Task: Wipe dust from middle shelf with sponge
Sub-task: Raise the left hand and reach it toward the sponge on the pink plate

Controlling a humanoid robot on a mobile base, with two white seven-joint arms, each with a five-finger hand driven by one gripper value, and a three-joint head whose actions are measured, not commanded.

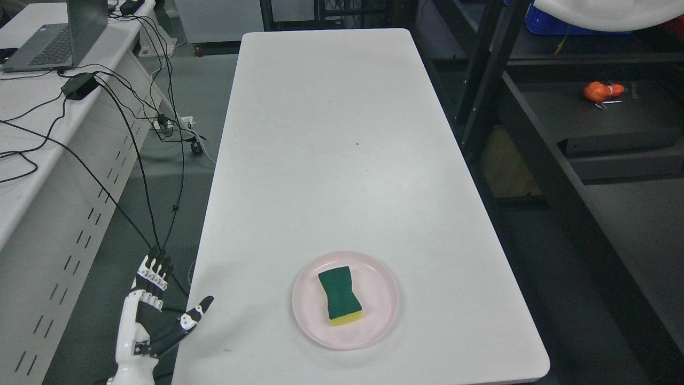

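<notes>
A sponge (340,295), green on top with a yellow underside, lies on a pink plate (374,278) near the front edge of the white table (342,133). My left hand (160,299) hangs beside the table's front left corner, above its top, with fingers straight and thumb spread, holding nothing. It is well to the left of the plate. The dark metal shelf rack (614,128) stands along the table's right side. My right hand does not show.
An orange object (601,91) lies on a dark shelf board at the upper right. At left, a white desk (48,101) carries a laptop (53,37), a power brick and several cables hanging to the floor.
</notes>
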